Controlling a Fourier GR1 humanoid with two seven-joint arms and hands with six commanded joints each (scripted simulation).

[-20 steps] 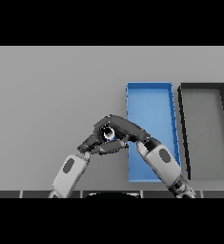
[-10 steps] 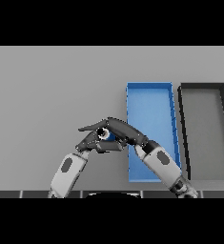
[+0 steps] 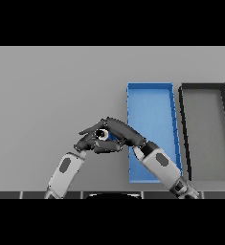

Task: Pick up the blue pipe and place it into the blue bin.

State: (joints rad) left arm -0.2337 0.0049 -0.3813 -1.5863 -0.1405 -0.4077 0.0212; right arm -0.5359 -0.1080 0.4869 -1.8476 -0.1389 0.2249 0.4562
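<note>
Single head view, down onto table (image 3: 47, 86)

- no readable txt, labels, brands, nrs or signs anywhere in the head view
- blue bin (image 3: 151, 95), black bin (image 3: 203, 87) & table (image 3: 51, 86): plain surfaces, no markings

The table (image 3: 51, 86) looks smooth and matt grey. The blue bin (image 3: 150, 103) has a flat, plastic-like finish without shine; the black bin (image 3: 205, 129) just right of it looks equally matt. Both hands (image 3: 109, 136), left of the blue bin, look dark and slightly glossy.
</note>
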